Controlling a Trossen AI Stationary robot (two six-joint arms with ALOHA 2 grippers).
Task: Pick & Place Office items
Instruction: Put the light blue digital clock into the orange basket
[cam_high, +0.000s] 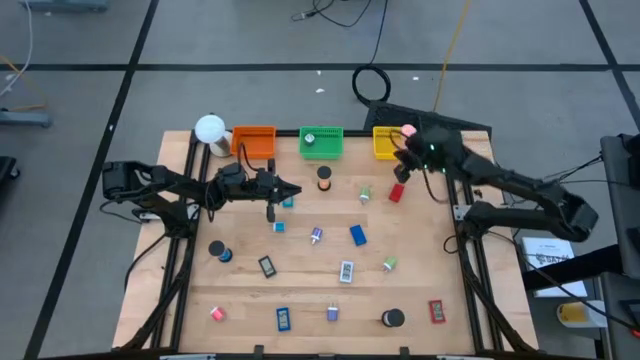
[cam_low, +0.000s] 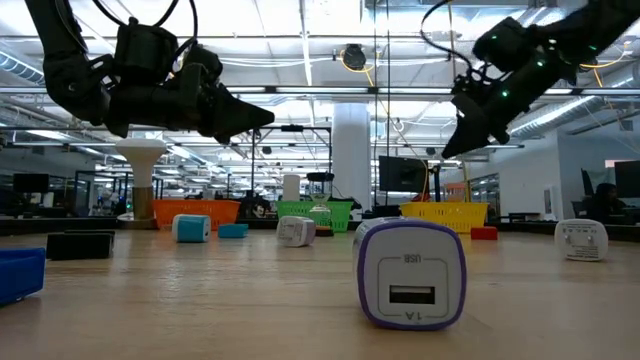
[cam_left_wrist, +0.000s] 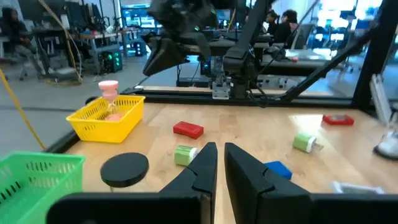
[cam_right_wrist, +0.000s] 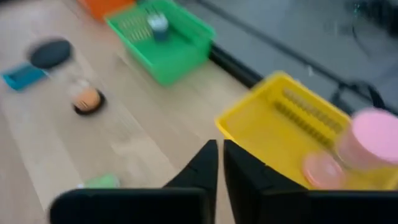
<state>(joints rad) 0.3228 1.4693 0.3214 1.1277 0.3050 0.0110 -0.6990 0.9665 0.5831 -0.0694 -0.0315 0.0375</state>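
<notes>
On the counter (cam_high: 420, 290) we read only one marking: the white-and-purple charger cube (cam_low: 410, 272) nearest the low camera carries "1A" beneath its USB port, with a second embossed word above the port that we cannot make out. The labels on the blue flat rectangle (cam_high: 283, 319) and the red flat rectangle (cam_high: 436, 312) at the near edge are too small to read. The left gripper (cam_high: 291, 191) hangs above the counter in front of the orange tray (cam_high: 254, 139), its fingers (cam_left_wrist: 202, 165) drawn to a narrow slit and empty. The right gripper (cam_high: 402, 152) hovers at the yellow tray (cam_high: 384, 146), fingers (cam_right_wrist: 208, 163) likewise almost closed on nothing; a pink roll (cam_right_wrist: 369, 138) stands in that tray, blurred in the right wrist view. The remaining office items lie scattered across the counter, among them a red block (cam_left_wrist: 188, 129), a black roll (cam_high: 392, 318) and a green-capped bit (cam_left_wrist: 303, 142). The green tray (cam_high: 321, 143) holds a small item we cannot identify.
</notes>
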